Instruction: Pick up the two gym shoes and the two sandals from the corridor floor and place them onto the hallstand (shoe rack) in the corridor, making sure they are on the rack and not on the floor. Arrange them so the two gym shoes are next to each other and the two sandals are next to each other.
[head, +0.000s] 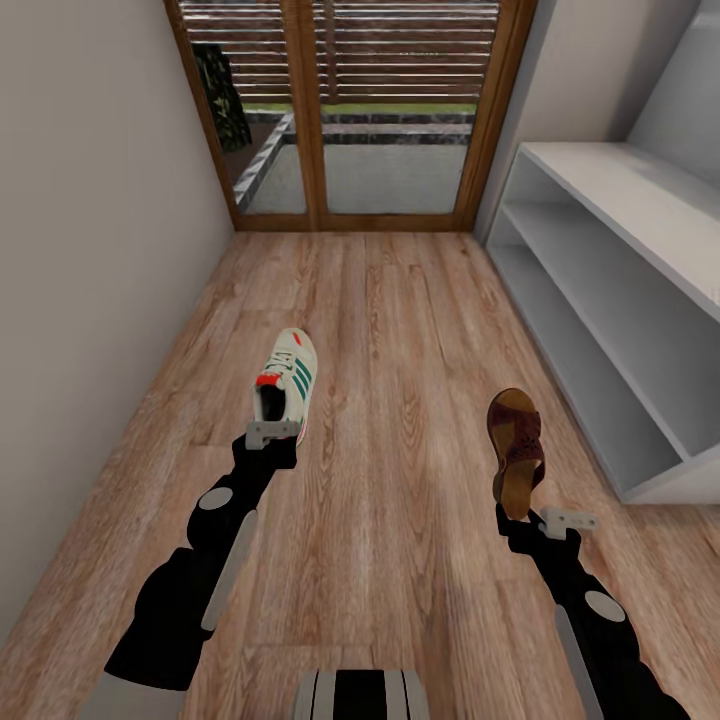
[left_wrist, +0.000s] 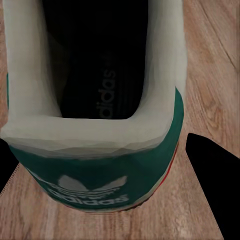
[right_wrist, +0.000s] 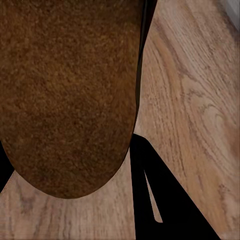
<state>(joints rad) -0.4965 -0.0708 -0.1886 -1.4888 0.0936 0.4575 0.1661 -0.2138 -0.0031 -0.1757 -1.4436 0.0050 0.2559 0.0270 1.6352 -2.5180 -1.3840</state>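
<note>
White shoe (head: 286, 383) sits in the left gripper (head: 272, 434), fingers pinching its stiff heel. Right gripper (head: 527, 512) pinches the brown sandal (head: 516, 450) by its heel, above the floor (head: 400, 330).

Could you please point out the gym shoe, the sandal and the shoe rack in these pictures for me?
gym shoe (head: 288, 384): head view, on its white upper beside the green stripes.
sandal (head: 516, 442): head view, on the reddish-brown strap across its middle.
shoe rack (head: 640, 195): head view, on the bare white bench top.
</note>
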